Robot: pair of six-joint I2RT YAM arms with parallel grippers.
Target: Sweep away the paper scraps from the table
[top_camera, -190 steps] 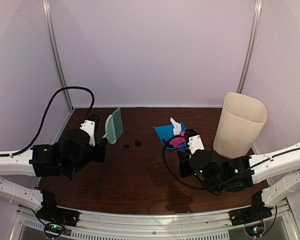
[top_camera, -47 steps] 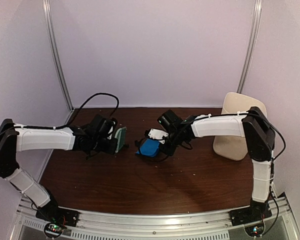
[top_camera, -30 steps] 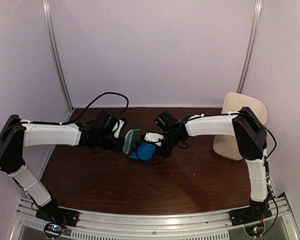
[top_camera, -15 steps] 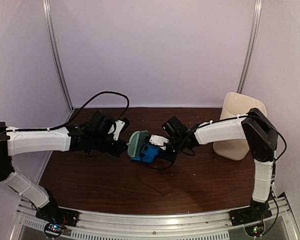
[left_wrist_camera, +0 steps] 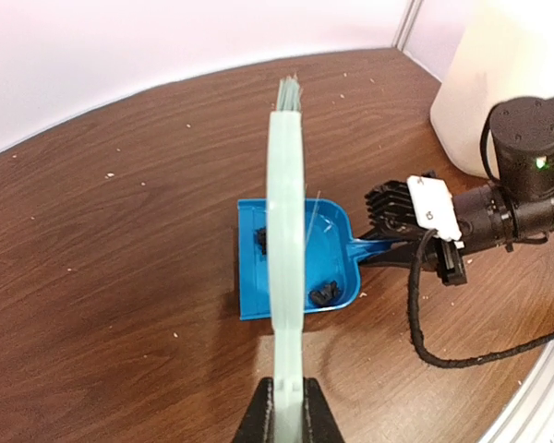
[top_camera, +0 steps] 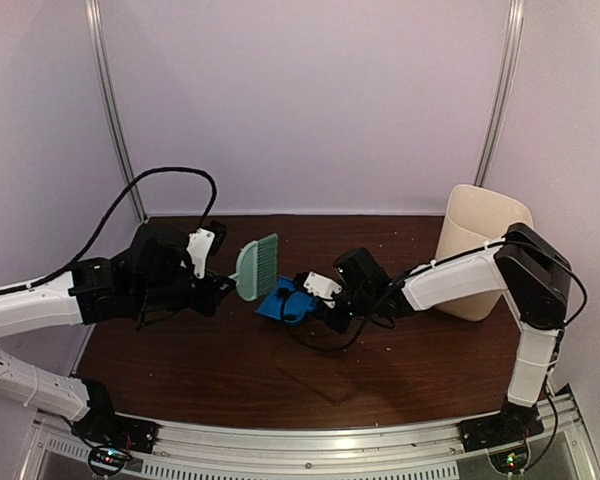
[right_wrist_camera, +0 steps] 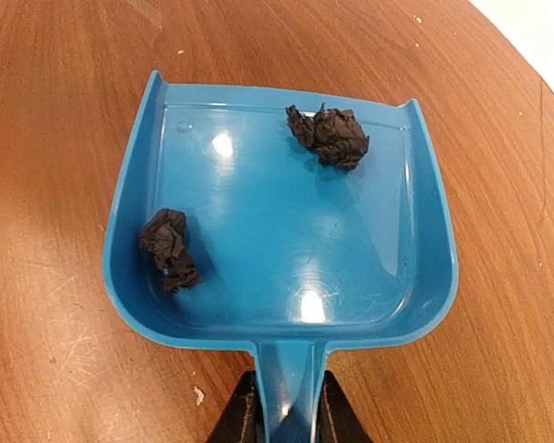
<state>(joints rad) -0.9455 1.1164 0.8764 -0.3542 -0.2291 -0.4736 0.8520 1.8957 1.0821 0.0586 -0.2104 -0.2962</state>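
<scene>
Left tool clamps the brush, right tool grips the dustpan; keep it level toward the bin so both scraps stay in.

The left arm comes in low from the left, its forearm nearly level; the left gripper is clamped tight on the brush handle, which runs straight out ahead of the jaws; the right arm rises to a bent elbow, then stretches leftward and down; the right gripper pinches the dustpan handle between its jaws, dark fingers on either side.
</scene>
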